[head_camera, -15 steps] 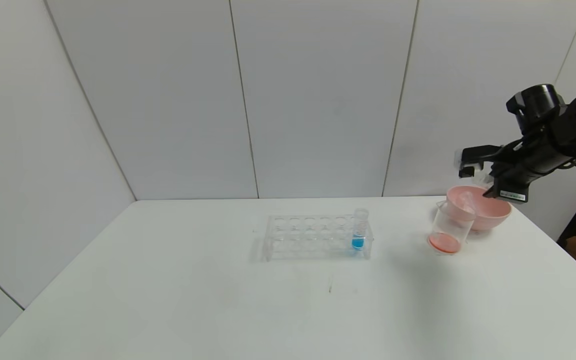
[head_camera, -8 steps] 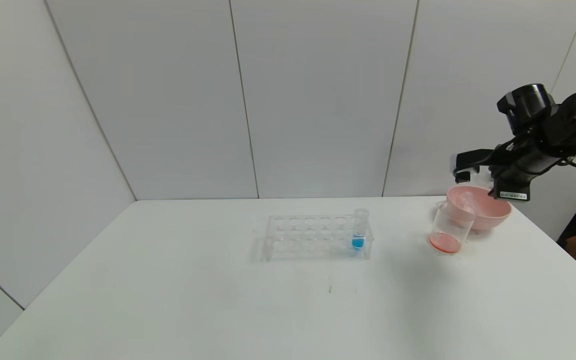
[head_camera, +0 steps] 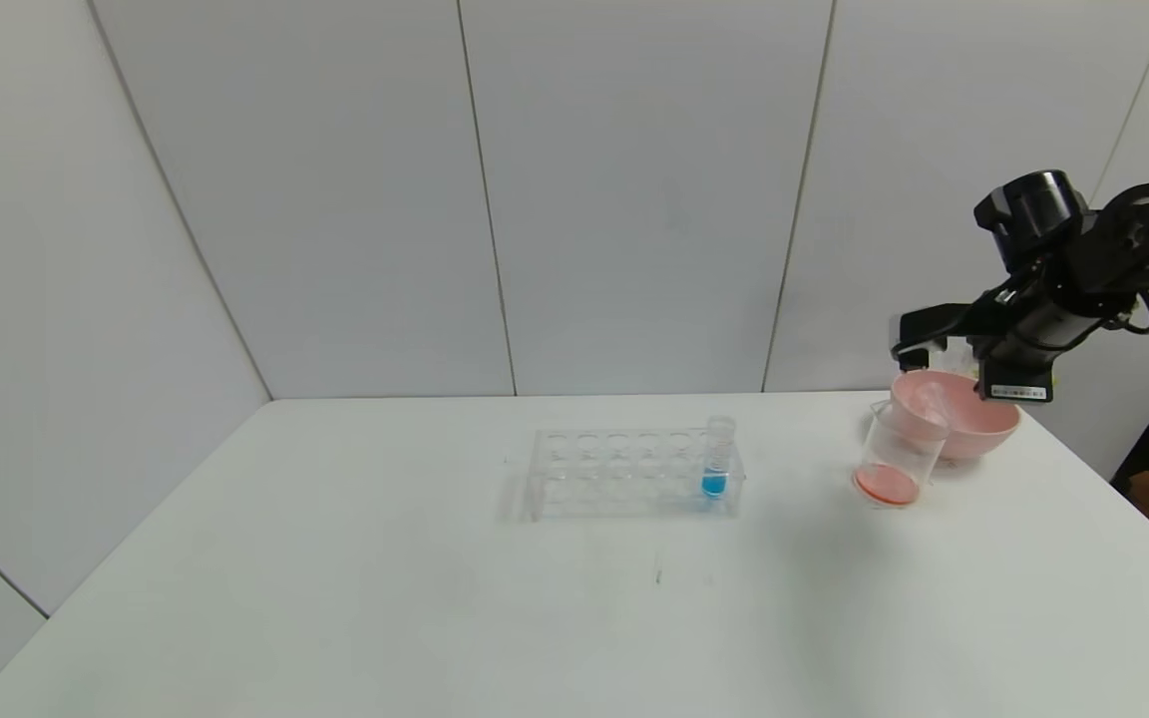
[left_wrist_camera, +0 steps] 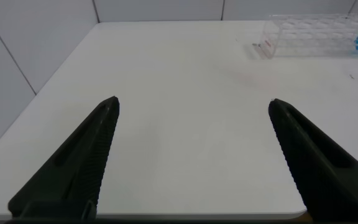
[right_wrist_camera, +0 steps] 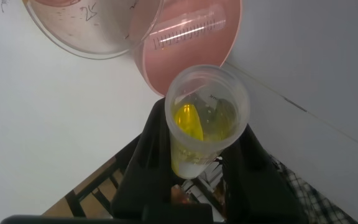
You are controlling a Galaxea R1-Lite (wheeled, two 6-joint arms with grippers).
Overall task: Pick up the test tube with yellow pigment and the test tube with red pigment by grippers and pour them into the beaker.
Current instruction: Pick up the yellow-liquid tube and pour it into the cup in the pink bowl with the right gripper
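Matte black right arm (head_camera: 1083, 289), chunky rounded joint housings, a looped black cable (head_camera: 1148, 309) at the wrist, a small white label with dark print (head_camera: 1016, 391) underneath. Left gripper's (left_wrist_camera: 191, 155) long black tapered fingers (left_wrist_camera: 73, 168), finely ribbed.

I count two hands: my left hand (left_wrist_camera: 191, 155) and my right hand (right_wrist_camera: 197, 168). Three test tubes: yellow-pigment tube (right_wrist_camera: 207, 118), blue-liquid tube (head_camera: 717, 459), emptied tube (head_camera: 931, 402). One beaker (head_camera: 896, 457), one pink bowl (head_camera: 973, 424), one clear rack (head_camera: 624, 474), one desk (head_camera: 435, 598).

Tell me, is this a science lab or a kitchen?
Probably a small science lab set-up. On the white table stand a clear test tube rack holding a tube of blue liquid, and a beaker with orange-red liquid beside a pink bowl.
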